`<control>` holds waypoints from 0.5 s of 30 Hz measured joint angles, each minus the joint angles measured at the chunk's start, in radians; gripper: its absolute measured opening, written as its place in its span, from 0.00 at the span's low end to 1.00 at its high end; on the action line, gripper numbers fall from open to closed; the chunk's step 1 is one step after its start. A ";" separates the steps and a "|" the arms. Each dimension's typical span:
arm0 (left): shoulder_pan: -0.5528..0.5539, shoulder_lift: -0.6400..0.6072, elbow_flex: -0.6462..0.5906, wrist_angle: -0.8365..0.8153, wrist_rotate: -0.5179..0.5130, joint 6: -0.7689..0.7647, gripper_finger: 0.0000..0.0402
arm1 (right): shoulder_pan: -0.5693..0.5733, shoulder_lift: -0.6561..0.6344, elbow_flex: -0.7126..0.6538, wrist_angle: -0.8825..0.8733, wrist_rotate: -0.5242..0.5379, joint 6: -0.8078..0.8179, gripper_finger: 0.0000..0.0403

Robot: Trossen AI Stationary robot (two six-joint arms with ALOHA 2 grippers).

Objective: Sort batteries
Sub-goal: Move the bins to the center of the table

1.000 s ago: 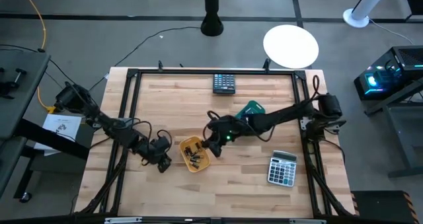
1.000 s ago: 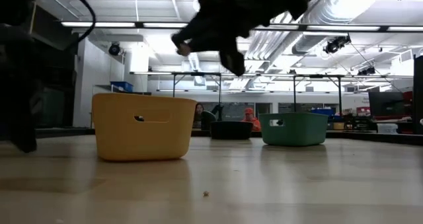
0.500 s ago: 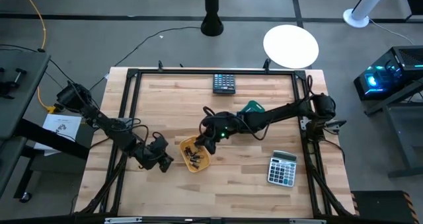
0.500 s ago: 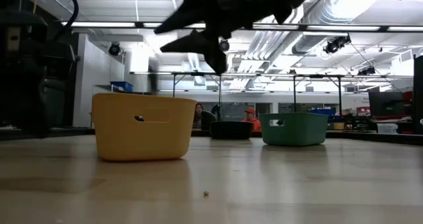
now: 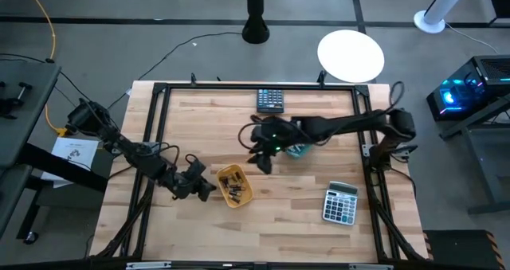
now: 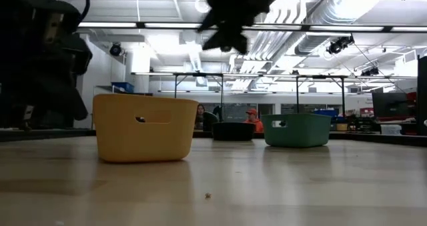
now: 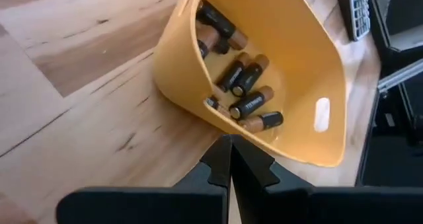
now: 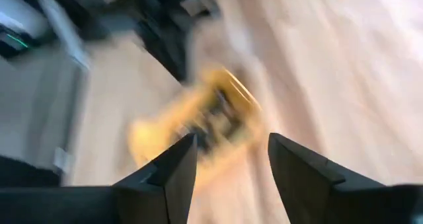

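Several batteries [image 7: 248, 95] lie in the yellow tray [image 5: 223, 174] near the table's middle; they are dark cylinders with copper ends. My left gripper [image 7: 229, 143] is shut, its tips right at the tray's left wall [image 7: 198, 108]. My right gripper [image 5: 260, 162] hangs open in the air just beyond the tray's far side with nothing between its fingers [image 8: 175, 168]. The teal tray [image 5: 300, 150] stands to the right of it, partly under the right arm. My left gripper's shut tips are raised to about the rim of the yellow tray's outer wall [image 7: 221, 126], coming from the table's left. I cannot tell whether they touch it. The tray sits flat on the table.
A dark calculator [image 5: 270, 100] lies at the far edge and a grey calculator [image 5: 340, 204] at the near right. In the low view the yellow tray [image 6: 143, 129] and the teal tray [image 6: 297, 131] stand apart, with bare wood between and before them.
My right gripper has opened above the yellow tray, then risen and gone toward the far edge. My left gripper has moved a little toward the yellow tray's left wall, staying shut.
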 joint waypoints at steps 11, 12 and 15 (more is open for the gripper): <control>0.078 0.047 0.000 0.042 0.220 0.066 0.00 | -0.002 -0.254 -0.075 -0.531 0.296 0.019 0.29; 0.090 0.058 0.000 0.043 0.220 0.070 0.00 | -0.002 -0.266 -0.105 -0.560 0.313 0.059 0.24; 0.133 0.098 0.000 0.078 0.220 0.096 0.00 | -0.010 -0.286 -0.226 -0.572 0.330 0.177 0.06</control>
